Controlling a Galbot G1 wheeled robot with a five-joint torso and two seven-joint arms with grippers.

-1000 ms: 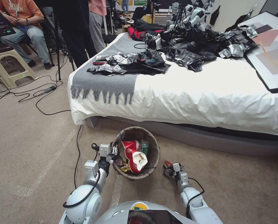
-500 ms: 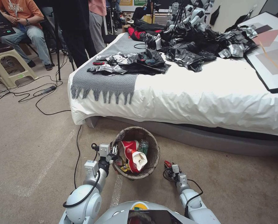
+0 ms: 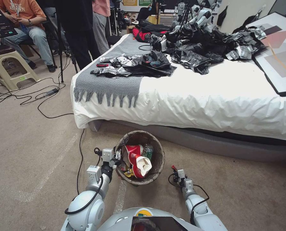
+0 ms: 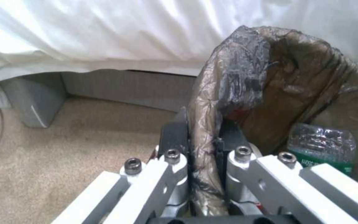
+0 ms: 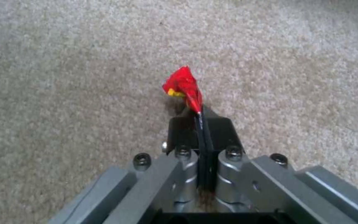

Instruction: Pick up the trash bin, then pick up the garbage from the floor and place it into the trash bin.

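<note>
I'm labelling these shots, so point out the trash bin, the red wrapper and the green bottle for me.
trash bin (image 3: 159, 150), head view, on the bag-lined rim at its right side.
red wrapper (image 5: 182, 84), right wrist view, on its crumpled red body.
green bottle (image 3: 147, 151), head view, on its label inside the bin.

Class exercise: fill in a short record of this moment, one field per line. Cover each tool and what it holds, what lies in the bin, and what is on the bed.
left tool: shut on the rim of the trash bin, pinching the brown liner
right tool: low over the carpet beside the bin, shut on a small red wrapper
bin contents: red-and-white paper cups, green bottle, yellow wrapper
bin position: on the carpet by the bed
on the bed: grey fringed throw, black and silver plastic sheets
</note>
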